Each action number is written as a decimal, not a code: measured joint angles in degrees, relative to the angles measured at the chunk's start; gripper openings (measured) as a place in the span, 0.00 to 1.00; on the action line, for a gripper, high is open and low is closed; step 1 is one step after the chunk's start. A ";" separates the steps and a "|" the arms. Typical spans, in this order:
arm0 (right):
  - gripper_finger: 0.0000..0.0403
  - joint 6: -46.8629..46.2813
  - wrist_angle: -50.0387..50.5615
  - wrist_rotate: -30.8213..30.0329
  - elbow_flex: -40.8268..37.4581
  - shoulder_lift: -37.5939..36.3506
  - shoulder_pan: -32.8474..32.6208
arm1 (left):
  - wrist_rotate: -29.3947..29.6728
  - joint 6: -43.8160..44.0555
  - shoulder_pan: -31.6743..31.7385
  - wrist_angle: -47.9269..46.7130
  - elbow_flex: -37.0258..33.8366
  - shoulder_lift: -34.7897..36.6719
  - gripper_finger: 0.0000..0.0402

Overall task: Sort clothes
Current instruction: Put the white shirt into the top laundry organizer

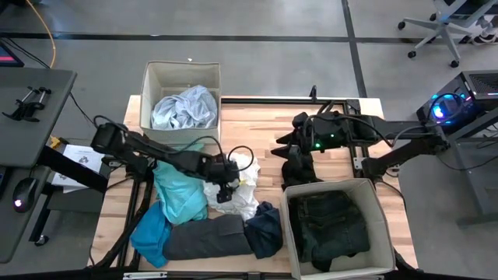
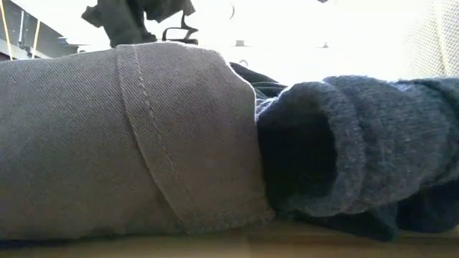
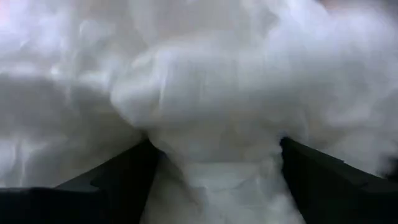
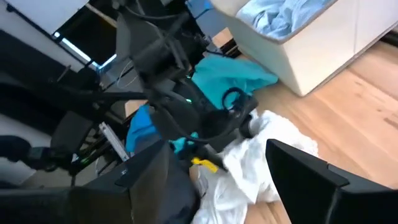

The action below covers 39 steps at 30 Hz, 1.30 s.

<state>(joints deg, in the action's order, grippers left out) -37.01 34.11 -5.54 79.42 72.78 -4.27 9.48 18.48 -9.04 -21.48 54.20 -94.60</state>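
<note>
A white garment (image 1: 245, 187) lies crumpled at the table's middle and fills the left wrist view (image 3: 205, 74). My left gripper (image 1: 226, 187) is open and set down into it from above. Beside the white garment lie a turquoise garment (image 1: 179, 194), a blue one (image 1: 152, 233), a dark grey one (image 1: 206, 237) and a navy one (image 1: 264, 229). The grey (image 2: 122, 136) and navy (image 2: 358, 143) garments rest on the table close before the low view. My right gripper (image 1: 289, 152) is open and empty, above the table just beyond the right bin. My left gripper has its open fingers (image 3: 124, 180) pushed into the white garment from above. A bunched fold of the cloth (image 3: 211, 168) stands between the two fingers. The garment lies on the table. One layer or several, I cannot tell.
A beige bin (image 1: 148, 85) at the far left holds pale blue and white clothes (image 1: 185, 109). A second beige bin (image 1: 289, 233) at the near right holds dark clothes (image 1: 331, 225). Bare wood (image 1: 257, 124) shows between the bins.
</note>
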 joint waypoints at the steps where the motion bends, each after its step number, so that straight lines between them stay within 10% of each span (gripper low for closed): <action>1: 0.64 -0.01 0.75 0.25 0.00 -0.06 0.00 | 0.92 1.16 -0.04 2.09 -0.81 -1.32 0.79; 10: 0.64 -0.27 2.57 3.39 0.00 -1.05 0.00 | 4.02 -0.10 -0.94 12.34 -1.25 -13.36 0.69; 20: 0.64 -0.16 1.08 2.09 0.00 -2.06 0.00 | -1.87 4.44 2.14 14.13 -1.63 -10.83 0.04; 39: 0.64 5.33 -4.76 -6.36 0.00 -3.56 0.15 | 3.96 -11.31 9.95 -12.09 23.84 23.32 0.00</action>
<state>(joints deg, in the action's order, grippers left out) -31.69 29.36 -11.89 79.42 69.22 -4.12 13.44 7.17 0.91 -33.57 78.04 -71.29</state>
